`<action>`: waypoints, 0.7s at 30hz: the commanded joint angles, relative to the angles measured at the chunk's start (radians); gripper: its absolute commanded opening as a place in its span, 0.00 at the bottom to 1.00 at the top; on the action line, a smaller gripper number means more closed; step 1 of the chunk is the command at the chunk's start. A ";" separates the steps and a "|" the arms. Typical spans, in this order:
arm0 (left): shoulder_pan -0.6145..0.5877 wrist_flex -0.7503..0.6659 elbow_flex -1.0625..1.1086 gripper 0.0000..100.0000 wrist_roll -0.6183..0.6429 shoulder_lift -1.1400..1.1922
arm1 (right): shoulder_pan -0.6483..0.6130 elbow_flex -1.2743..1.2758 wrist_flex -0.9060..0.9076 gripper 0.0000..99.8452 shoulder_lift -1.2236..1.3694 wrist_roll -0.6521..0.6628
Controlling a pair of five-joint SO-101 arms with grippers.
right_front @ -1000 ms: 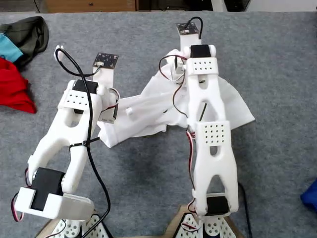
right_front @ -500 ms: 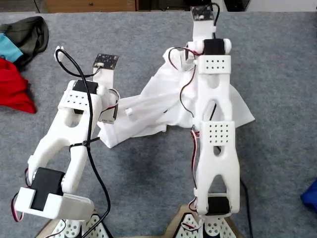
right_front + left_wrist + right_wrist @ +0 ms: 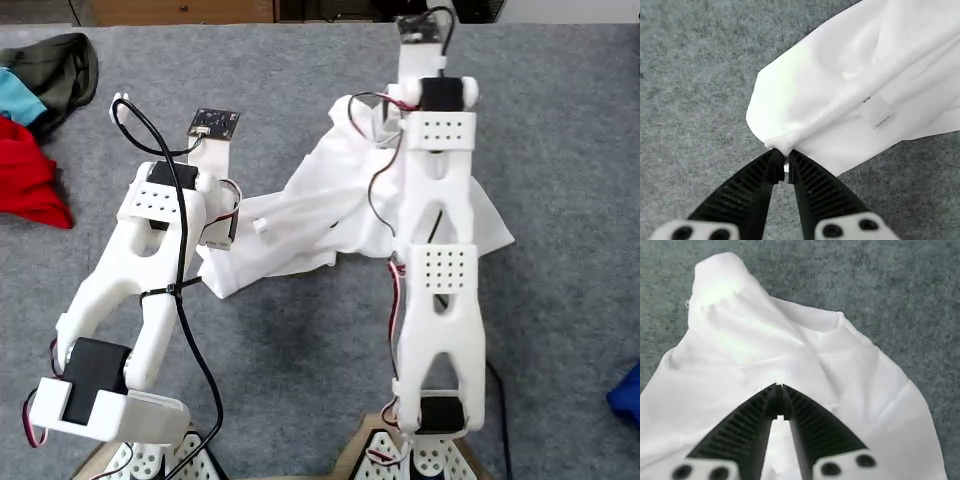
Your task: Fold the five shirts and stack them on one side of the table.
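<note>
Qty: 1 white shirt [image 3: 310, 215], 1 red garment [image 3: 25, 175], 1 dark garment [image 3: 60, 65], 1 teal garment [image 3: 15, 98], 1 blue garment [image 3: 628, 395], 2 arms [image 3: 150, 260] [image 3: 437, 290].

white shirt [image 3: 310, 215]: unfolded, rumpled, mid-table [image 3: 560, 120] toward the far edge
red shirt [image 3: 28, 180]: bunched at the left edge
dark shirt [image 3: 60, 65]: heaped in the far-left corner
teal shirt [image 3: 15, 98]: tucked between dark and red
blue shirt [image 3: 628, 392]: sliver at the right edge

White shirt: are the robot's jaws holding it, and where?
The left jaws pinch the white shirt by a rolled seam at its edge; the right jaws are shut on nothing above it.
</note>
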 commanded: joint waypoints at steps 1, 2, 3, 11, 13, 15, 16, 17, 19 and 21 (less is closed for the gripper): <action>-0.006 0.000 -0.011 0.02 0.003 -0.042 | -0.051 0.050 0.017 0.05 -0.015 0.009; -0.006 0.000 -0.011 0.02 0.003 -0.042 | -0.062 0.070 0.017 0.06 -0.015 0.009; -0.006 0.002 -0.011 0.02 0.003 -0.042 | -0.071 0.088 0.017 0.08 -0.015 0.009; -0.008 0.002 -0.011 0.02 0.003 -0.042 | -0.108 0.122 0.003 0.13 -0.005 0.009; -0.008 0.002 -0.011 0.02 0.003 -0.042 | -0.102 0.122 -0.012 0.12 0.010 0.009; -0.008 0.000 -0.011 0.02 0.003 -0.042 | -0.094 0.114 -0.018 0.12 0.036 0.011; -0.008 0.000 -0.011 0.02 0.003 -0.042 | -0.091 0.114 -0.023 0.12 0.050 0.011; -0.008 0.000 -0.011 0.02 0.003 -0.042 | -0.088 0.113 -0.034 0.12 0.064 0.011; -0.008 0.000 -0.009 0.02 0.003 -0.042 | -0.073 0.113 -0.060 0.12 0.081 0.009; -0.009 0.002 -0.006 0.02 0.003 -0.042 | -0.067 0.113 -0.092 0.12 0.085 0.011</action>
